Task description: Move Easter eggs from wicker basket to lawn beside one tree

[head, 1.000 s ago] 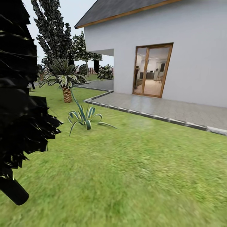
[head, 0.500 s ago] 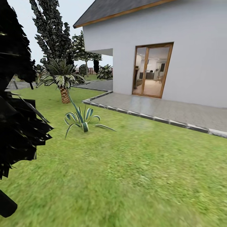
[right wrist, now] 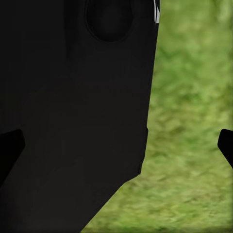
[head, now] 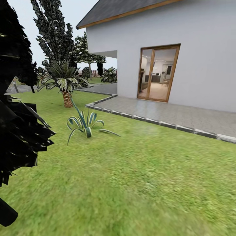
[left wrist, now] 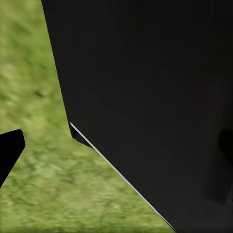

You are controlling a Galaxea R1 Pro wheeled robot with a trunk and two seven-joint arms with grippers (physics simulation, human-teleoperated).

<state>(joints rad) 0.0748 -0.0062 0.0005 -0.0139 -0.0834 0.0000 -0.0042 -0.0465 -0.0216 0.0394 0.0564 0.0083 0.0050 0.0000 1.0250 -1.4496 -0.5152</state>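
The lawn [head: 147, 177] is rough, matt grass. The house wall [head: 203, 49] looks smooth, matt white; its glass door [head: 159, 73] has a glossy wooden frame. The patio [head: 170, 113] is slightly shiny grey paving.

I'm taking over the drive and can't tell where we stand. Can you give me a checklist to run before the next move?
1. Wicker basket and eggs located: not ok, none in the head view.
2. Lawn ahead open: ok.
3. Spiky plant off the path: ok, left of centre.
4. Dark foliage close on the left: not ok, crowds that edge.
5. Grippers empty: cannot tell; wrist views show dark robot body and grass.
6. Paved patio edge: ok, well ahead.
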